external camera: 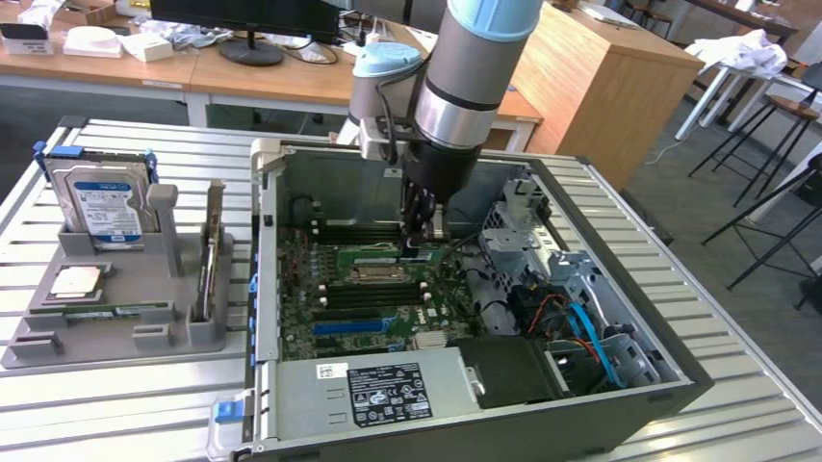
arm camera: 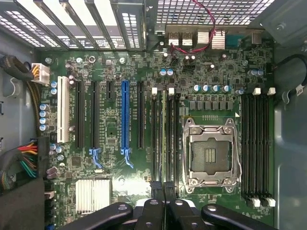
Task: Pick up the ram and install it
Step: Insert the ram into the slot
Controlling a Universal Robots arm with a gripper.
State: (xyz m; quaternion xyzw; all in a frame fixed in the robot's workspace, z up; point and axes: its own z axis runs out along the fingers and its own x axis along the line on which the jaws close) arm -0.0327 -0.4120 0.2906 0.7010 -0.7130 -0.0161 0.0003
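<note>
The ram (arm camera: 164, 139) shows edge-on in the wrist view as a thin green-yellow line running away from the fingertips. My gripper (arm camera: 164, 189) is shut on its near end. The stick lies along the black memory slots (arm camera: 155, 134), just beside the empty silver processor socket (arm camera: 211, 155). I cannot tell whether it is seated in a slot or held just above one. In the exterior view my gripper (external camera: 425, 241) reaches straight down into the open computer case (external camera: 649, 380), its tips close to the green motherboard (external camera: 346, 298).
A grey parts tray (external camera: 122, 332) on the exterior view's left holds an upright hard drive (external camera: 106, 207), a square processor chip (external camera: 75, 281) and an upright card (external camera: 208, 260). A long blue slot (arm camera: 125, 115), the power supply (external camera: 372, 390) and cables (external camera: 578, 322) crowd the case.
</note>
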